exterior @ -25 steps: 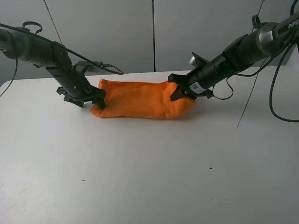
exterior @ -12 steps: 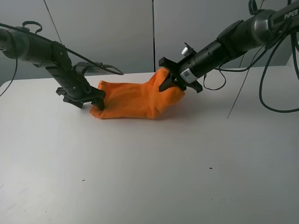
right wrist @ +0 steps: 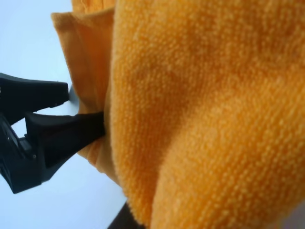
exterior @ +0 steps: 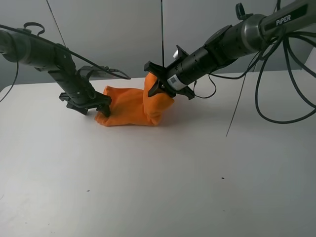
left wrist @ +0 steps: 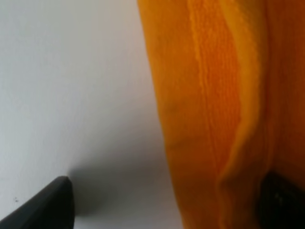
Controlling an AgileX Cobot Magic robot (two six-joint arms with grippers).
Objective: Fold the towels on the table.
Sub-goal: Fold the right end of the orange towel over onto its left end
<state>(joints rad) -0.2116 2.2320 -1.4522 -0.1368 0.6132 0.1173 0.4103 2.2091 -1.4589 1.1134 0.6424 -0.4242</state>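
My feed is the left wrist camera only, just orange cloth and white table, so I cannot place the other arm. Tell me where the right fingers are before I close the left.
Observer: The right fingers are shut on the towel at its right end, raised off the table above the cloth's middle.
Operator: Give me the shape of the cloth under that grip.
Observer: It hangs from the grip as an upright fold. The rest lies mostly flat on the table.
Operator: Now place my left fingers from outside.
Observer: The left fingers sit low at the towel's far left end, against its edge, well apart from the right arm.
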